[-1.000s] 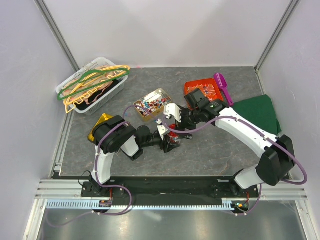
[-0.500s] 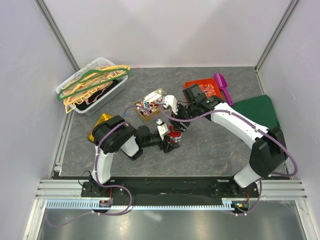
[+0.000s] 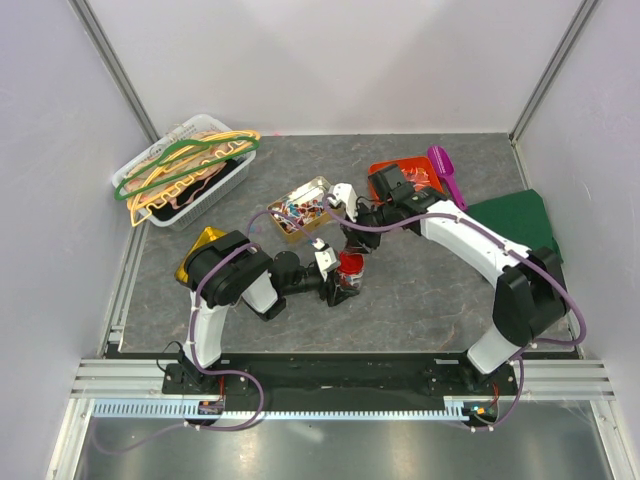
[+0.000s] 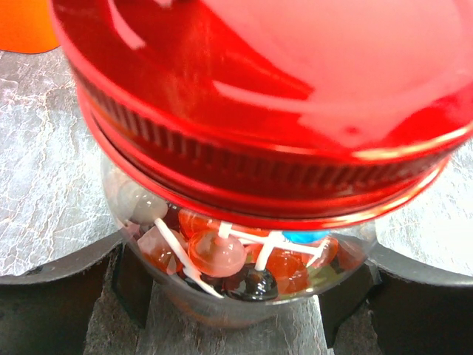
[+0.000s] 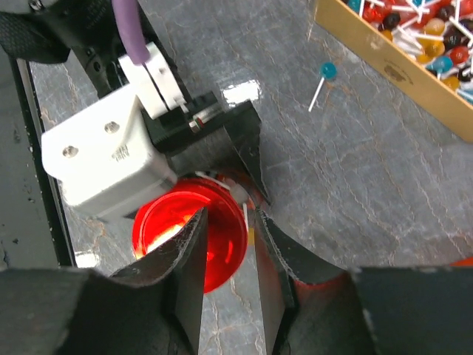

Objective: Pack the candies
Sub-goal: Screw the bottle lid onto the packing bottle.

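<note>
Between the fingers (image 4: pixel 127 275) of my left gripper (image 4: pixel 240 292) stands a clear jar (image 4: pixel 244 310) of candies (image 4: pixel 218 253), round lollipops in orange, pink, blue and black. A red lid (image 4: pixel 259 96) sits on top of it. My left gripper (image 3: pixel 338 280) is shut on the jar near the table's middle. My right gripper (image 5: pixel 229 218) hovers above the red lid (image 5: pixel 222 251), jaws a narrow gap apart and holding nothing. More candies (image 5: pixel 417 26) fill a gold box (image 3: pixel 300 208), and one blue lollipop (image 5: pixel 327 71) lies loose on the table.
A white basket (image 3: pixel 160 205) of coloured hangers stands at the far left. An orange tray (image 3: pixel 412 165) and a purple scoop (image 3: pixel 445 172) lie at the far right, with a green cloth (image 3: pixel 515 225) beside them. A gold piece (image 3: pixel 198 252) lies by the left arm.
My right gripper has stayed above the jar, and its jaws have narrowed. The red lid stays on the jar. The left arm has not moved.
</note>
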`<action>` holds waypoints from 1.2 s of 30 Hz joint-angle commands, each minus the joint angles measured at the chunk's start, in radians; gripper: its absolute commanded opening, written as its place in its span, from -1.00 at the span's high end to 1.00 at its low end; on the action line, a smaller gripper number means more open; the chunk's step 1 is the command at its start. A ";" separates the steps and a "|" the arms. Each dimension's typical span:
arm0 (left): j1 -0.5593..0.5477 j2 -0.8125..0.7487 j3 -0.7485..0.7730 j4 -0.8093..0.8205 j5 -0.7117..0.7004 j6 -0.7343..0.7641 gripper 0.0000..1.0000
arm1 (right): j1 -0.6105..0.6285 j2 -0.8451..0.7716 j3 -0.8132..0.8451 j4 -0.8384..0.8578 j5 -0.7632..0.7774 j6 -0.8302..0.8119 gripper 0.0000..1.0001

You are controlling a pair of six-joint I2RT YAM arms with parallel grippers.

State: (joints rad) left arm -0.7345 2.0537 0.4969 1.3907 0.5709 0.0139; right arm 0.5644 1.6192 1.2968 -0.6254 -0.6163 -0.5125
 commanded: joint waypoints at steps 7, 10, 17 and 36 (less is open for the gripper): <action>0.000 -0.003 -0.009 0.272 0.015 0.026 0.00 | -0.070 0.019 0.067 -0.141 -0.103 -0.060 0.26; 0.000 -0.003 -0.008 0.272 0.014 0.026 0.00 | -0.070 0.030 0.074 -0.172 -0.123 -0.075 0.29; 0.001 -0.003 -0.008 0.272 0.012 0.023 0.00 | -0.072 0.025 0.087 -0.260 -0.158 -0.100 0.28; 0.001 -0.001 -0.006 0.272 -0.002 0.020 0.00 | -0.001 -0.019 0.015 -0.362 -0.148 -0.127 0.46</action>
State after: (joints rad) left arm -0.7349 2.0537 0.4957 1.3914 0.6079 0.0238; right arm 0.5156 1.6211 1.3460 -0.8867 -0.6823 -0.6304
